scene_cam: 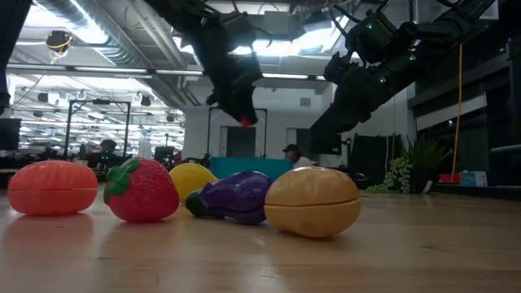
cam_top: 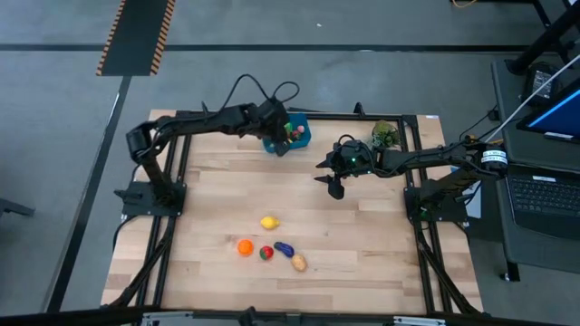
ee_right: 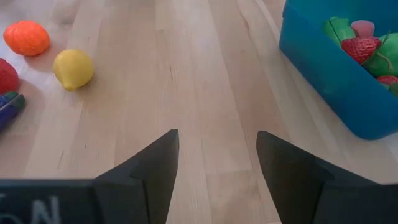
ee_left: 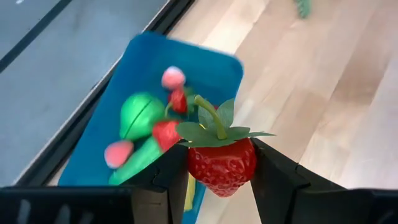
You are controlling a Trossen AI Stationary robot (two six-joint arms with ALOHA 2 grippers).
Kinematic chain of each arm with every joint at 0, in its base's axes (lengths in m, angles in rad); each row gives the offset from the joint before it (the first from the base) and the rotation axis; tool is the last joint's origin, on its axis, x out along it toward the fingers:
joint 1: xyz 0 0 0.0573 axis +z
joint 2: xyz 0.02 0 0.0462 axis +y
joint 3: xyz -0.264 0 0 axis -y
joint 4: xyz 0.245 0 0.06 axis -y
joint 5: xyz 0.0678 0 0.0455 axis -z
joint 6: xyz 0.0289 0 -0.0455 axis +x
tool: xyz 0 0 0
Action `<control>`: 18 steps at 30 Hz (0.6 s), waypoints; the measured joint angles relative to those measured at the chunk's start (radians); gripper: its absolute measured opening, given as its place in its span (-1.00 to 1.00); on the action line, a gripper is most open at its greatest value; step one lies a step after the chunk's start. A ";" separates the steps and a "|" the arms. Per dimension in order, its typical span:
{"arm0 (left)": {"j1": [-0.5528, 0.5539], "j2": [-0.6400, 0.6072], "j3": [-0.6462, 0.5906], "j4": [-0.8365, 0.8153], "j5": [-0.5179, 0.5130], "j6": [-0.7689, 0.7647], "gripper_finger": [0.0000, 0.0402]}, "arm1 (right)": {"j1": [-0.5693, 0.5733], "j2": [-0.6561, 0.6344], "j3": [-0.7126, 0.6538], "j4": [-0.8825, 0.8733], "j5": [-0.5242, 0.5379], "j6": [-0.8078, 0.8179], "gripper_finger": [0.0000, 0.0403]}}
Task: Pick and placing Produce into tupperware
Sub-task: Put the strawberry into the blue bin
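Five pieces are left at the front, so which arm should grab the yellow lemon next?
Right. The right gripper hangs with jaws open and nothing between them, and the yellow toy lemon is in its view. The left gripper is holding a red toy strawberry above the blue plastic box.

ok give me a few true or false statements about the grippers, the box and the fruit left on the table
1. The left gripper holds a strawberry above the blue box. True.
2. The right gripper grips the lemon. False: it is open and empty, and the lemon lies on the table.
3. The blue box is empty. False: it already holds several pieces.
4. Five pieces lie together on the table: the lemon, an orange, a strawberry, an eggplant and a potato. True.
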 joint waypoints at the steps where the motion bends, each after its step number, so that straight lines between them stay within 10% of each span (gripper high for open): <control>1: 0.005 0.004 0.011 -0.001 0.015 0.013 -0.33 | 0.000 0.000 0.000 0.000 0.000 0.000 0.08; 18: 0.059 0.067 0.047 0.034 0.149 0.047 -0.33 | 0.000 0.000 0.000 -0.020 0.000 -0.019 0.08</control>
